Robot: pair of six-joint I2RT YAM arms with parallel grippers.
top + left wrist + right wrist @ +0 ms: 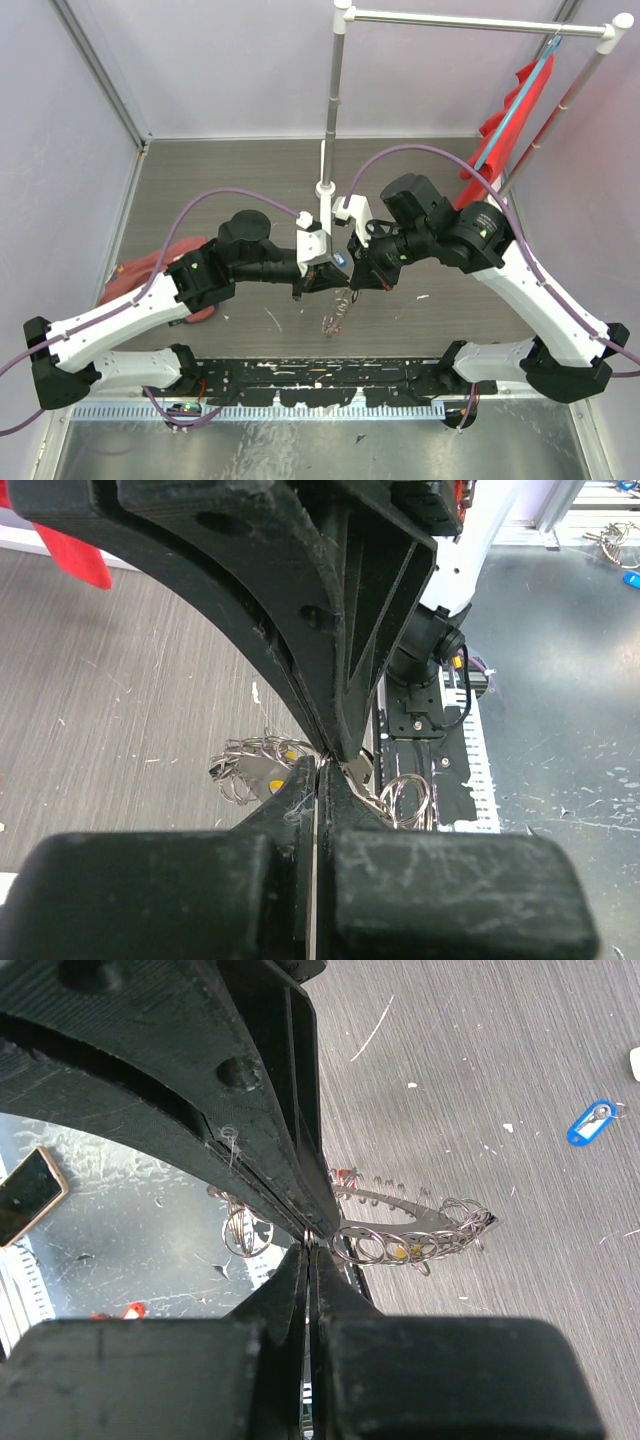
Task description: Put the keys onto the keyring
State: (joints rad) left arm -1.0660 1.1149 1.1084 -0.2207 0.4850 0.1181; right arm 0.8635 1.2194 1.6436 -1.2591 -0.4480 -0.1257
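The keyring (338,310), a silvery band hung with many small wire loops, dangles between the two arms over the wooden table. In the right wrist view the keyring (410,1232) stretches right from my right gripper (310,1238), whose jaws are shut on a thin ring wire at their tips. My left gripper (322,765) is shut too, with a thin silver edge between its jaws. The keyring's loops (250,765) spread to both sides of it, and a silver key (358,770) sits at the tips. From above, left gripper (312,285) and right gripper (357,280) nearly touch. A blue-tagged key (590,1122) lies on the table.
A metal rack post (327,190) stands just behind the grippers. A red cloth (510,110) hangs from the rack at the right, and another red cloth (150,272) lies under the left arm. A black strip (330,380) runs along the table's near edge.
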